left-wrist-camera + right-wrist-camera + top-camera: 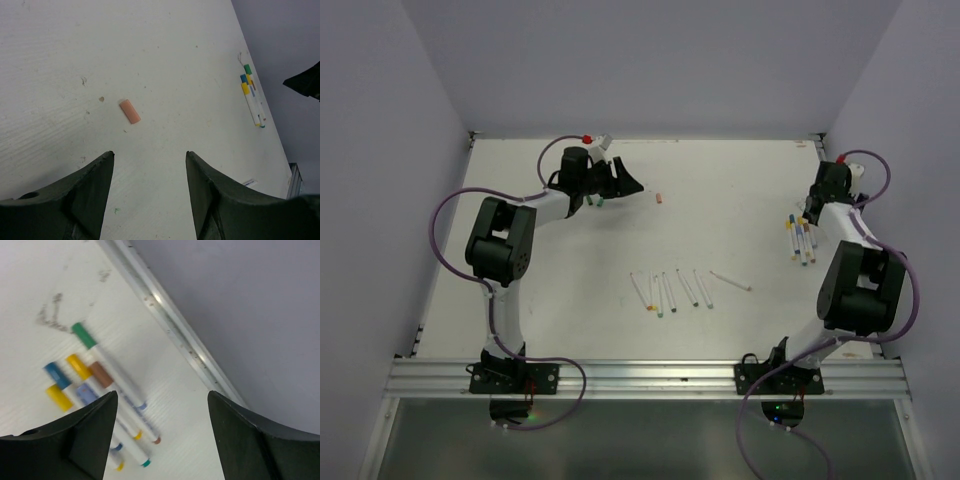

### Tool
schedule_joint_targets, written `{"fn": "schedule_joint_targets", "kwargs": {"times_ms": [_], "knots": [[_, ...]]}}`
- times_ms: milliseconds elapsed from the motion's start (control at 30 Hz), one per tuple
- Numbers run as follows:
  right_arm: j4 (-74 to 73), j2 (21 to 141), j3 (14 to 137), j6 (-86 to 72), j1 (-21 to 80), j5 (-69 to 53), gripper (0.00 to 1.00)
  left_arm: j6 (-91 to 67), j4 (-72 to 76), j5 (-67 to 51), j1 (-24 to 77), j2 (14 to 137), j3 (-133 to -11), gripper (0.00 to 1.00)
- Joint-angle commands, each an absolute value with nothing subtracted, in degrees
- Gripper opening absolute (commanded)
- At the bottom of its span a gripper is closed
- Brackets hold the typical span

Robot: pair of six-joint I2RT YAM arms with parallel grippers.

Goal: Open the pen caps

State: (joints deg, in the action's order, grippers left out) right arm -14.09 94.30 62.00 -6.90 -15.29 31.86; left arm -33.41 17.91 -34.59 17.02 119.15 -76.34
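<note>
Left gripper (150, 160) and right gripper (162, 400) spread, empty; capped pens (101, 376) at table's (740, 200) 3 o'clock.
Likely light, stiff, slick plastic: you'd pinch a barrel (120, 380) mid-length, tug its cap (84, 335). Orange cap (130, 111) at 12 o'clock.

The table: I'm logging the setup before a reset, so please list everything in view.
centre pens: about six, white, loose row mid-table.
right-side pens: about six, white with green, yellow, blue, brown and lilac caps, clustered near the right edge.
far-left loose caps: apparently two, green, beside the left arm.
loose orange cap: one, on the far half.
table: one, white, between grey walls.
cables: two, purple, looping along the arms.
left gripper: one, dark, open and empty, facing the loose orange cap.
right gripper: one, dark, open and empty, above the right-side pens.
</note>
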Motion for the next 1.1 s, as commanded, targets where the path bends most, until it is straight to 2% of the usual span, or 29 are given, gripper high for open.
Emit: {"fn": "schedule_joint_targets", "kwargs": {"times_ms": [0,133,167,233,267,433,1067], "knots": [[-22.83,91.85,66.35,-7.47,-10.64,28.95,0.76,-34.80,21.44,-36.21,17.14,118.65,-76.03,0.63],[-24.44,89.66,64.17,-8.44,-10.63,17.94,0.73,-34.63,21.62,-36.21,17.23,117.25,-75.32,0.63],[-24.52,89.21,63.73,-8.18,-10.55,14.36,0.69,-34.63,21.53,-36.12,17.23,116.72,-75.15,0.63],[-25.57,88.51,63.11,-7.82,-10.63,12.49,0.64,-34.54,21.45,-36.12,17.23,116.46,-75.06,0.63],[-26.10,88.51,63.19,-6.95,-10.55,11.52,0.56,-34.63,21.62,-36.30,17.23,116.37,-75.06,0.63],[-29.53,90.43,63.19,-4.84,-10.63,6.94,0.50,-35.51,22.76,-36.74,17.40,116.46,-74.62,0.63],[-30.06,96.41,59.94,3.87,-10.63,7.82,0.49,-35.77,23.73,-37.44,17.58,117.33,-74.53,0.63]]}}
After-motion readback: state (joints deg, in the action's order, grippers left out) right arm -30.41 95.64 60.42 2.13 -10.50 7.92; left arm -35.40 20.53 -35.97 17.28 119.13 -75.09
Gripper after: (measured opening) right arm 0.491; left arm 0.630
